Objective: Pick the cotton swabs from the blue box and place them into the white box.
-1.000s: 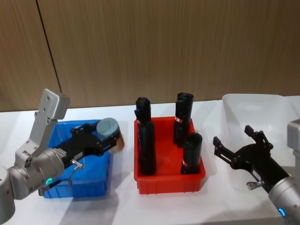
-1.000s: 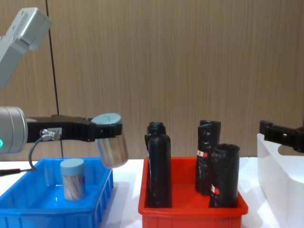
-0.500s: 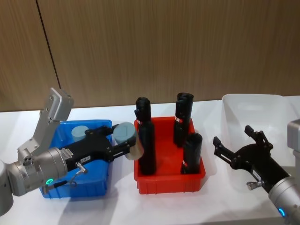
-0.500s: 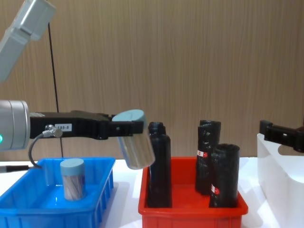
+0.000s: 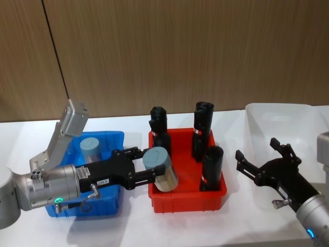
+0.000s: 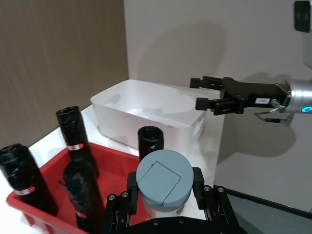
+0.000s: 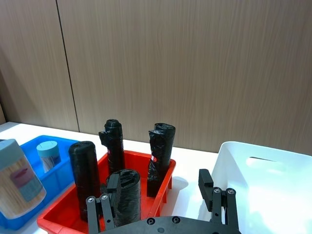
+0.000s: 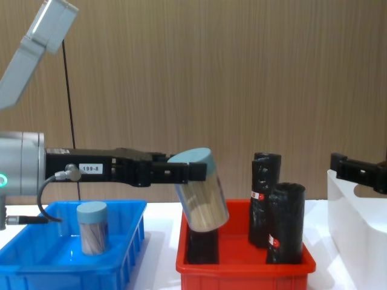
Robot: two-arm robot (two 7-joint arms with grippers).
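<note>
Blue-lidded cotton swabs (image 5: pixel 162 172) tilted, clamped by outstretched left gripper (image 5: pixel 148 164) above red bin (image 5: pixel 185 201) | right gripper (image 5: pixel 255 147) spread, empty

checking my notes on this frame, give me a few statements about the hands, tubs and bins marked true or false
1. The left hand is shut on a cotton swab tub. True.
2. The held tub hangs upright over the blue box. False: it is tilted, over the red bin.
3. A second tub stands upright in the blue box. True.
4. The right hand grips a tub too. False: it is open and empty, beside the white box.
</note>
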